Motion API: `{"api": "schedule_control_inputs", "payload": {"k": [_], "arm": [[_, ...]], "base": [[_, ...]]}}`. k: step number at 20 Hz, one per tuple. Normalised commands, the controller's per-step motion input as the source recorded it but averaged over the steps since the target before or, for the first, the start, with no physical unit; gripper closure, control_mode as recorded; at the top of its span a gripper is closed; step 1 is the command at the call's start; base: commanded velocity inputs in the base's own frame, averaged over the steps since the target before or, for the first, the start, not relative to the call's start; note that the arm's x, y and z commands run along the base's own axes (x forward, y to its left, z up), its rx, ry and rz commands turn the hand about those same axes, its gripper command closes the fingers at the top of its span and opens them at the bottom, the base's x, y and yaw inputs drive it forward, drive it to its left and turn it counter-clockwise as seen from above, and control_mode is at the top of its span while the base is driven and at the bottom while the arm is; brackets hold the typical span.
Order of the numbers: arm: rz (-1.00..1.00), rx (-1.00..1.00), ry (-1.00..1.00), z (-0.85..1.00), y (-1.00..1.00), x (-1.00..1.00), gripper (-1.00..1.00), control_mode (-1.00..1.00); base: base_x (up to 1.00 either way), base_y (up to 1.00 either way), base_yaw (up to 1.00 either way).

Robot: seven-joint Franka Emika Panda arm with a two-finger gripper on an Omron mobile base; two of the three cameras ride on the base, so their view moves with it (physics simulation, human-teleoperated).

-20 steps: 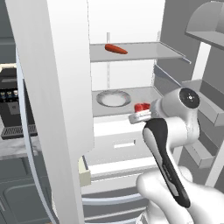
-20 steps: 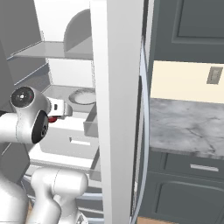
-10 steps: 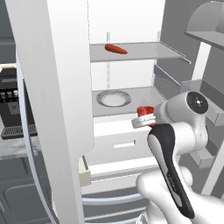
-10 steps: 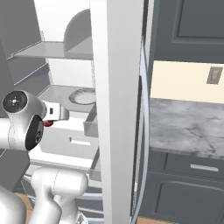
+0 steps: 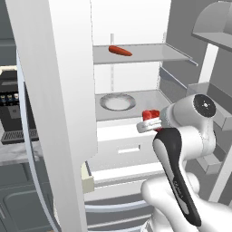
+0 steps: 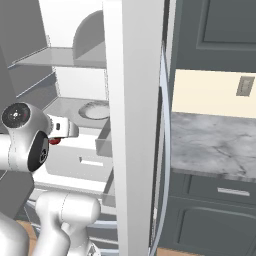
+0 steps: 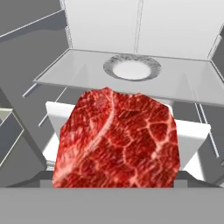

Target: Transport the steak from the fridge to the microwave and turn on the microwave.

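The steak (image 5: 151, 113), a lumpy bright red chunk, sits in my gripper (image 5: 148, 120), which is shut on it just in front of the fridge's middle shelf (image 5: 136, 108). From the right base view the steak (image 6: 54, 141) peeks out red under the gripper (image 6: 61, 131). In the hand view the steak (image 7: 118, 140) looms large and marbled and hides the fingertips. The fridge (image 5: 50, 90) stands open, its white door edge (image 6: 132, 100) close on my right side. The microwave is out of view.
A round grey plate (image 5: 117, 101) lies on the middle shelf, also in the hand view as the plate (image 7: 132, 68). A long orange-red item (image 5: 120, 50) rests on the upper shelf. White drawers (image 5: 122, 145) sit below. A coffee machine (image 5: 11, 113) and a marble counter (image 6: 215, 145) flank the fridge.
The hand has drawn back from the shelf with the steak in it, shifting right in the left base view and left in the right base view.
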Motion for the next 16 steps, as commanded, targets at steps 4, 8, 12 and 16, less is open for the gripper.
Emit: {"api": "schedule_control_inputs", "payload": {"k": [4,8,12,16], "arm": [[0.0,0.0,0.0,0.0,0.0,0.0,1.0,-1.0],[0.0,0.0,0.0,0.0,0.0,0.0,1.0,-1.0],[0.0,0.0,0.0,0.0,0.0,0.0,1.0,-1.0],[0.0,0.0,0.0,0.0,0.0,0.0,1.0,-1.0]], "base": [[0.0,0.0,0.0],[0.0,0.0,0.0],[0.0,0.0,0.0],[0.0,0.0,0.0]]}}
